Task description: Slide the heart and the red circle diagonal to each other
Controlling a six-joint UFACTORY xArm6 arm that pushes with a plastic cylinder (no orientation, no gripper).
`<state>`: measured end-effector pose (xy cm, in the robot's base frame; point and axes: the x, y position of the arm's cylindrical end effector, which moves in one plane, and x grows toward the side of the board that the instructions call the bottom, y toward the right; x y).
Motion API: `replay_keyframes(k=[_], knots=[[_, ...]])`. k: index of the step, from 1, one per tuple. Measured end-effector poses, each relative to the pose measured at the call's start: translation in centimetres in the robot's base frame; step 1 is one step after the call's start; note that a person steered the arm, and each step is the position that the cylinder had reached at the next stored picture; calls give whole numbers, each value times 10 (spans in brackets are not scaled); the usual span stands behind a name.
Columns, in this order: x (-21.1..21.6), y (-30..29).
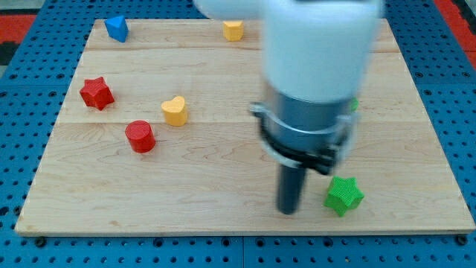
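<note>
The arm carries no jaws; it ends in a dark rod, and my tip rests on the bench near the view's bottom, just left of the green star and apart from it.

Task items: the yellow heart lies left of centre. The red circle, a short cylinder, sits below and to the left of it, near but not touching. The two already lie roughly diagonal to each other. My tip is well apart from both, off to the view's right.

Handling, by judgement: both blocks appear small, rigid and light, with flat bases on smooth wood, so they should slide readily and may rotate if pushed off-centre. Apply the push low on a side wall, in line with the block's middle. The heart's lobed outline offers a less even contact face than the round wall of the circle.

Other items: a red star at the view's left, a blue block and a second yellow block along the top edge. A sliver of green shows beside the arm body; its shape cannot be told.

No brand, label or writing is legible.
</note>
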<state>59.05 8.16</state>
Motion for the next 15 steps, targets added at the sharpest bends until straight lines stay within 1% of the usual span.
replay_keyframes(k=[1, 2, 3, 4, 5, 6, 7, 8, 9, 10, 11, 12, 13, 14, 15], knots=[[-22, 61], [-38, -14], [-138, -112], [-203, -179], [-181, -192], [-156, -179], [-202, -239], [-203, -275], [-166, -246], [-152, -222], [-109, -200], [-106, -152], [-121, -164], [-56, -142], [-59, -142]])
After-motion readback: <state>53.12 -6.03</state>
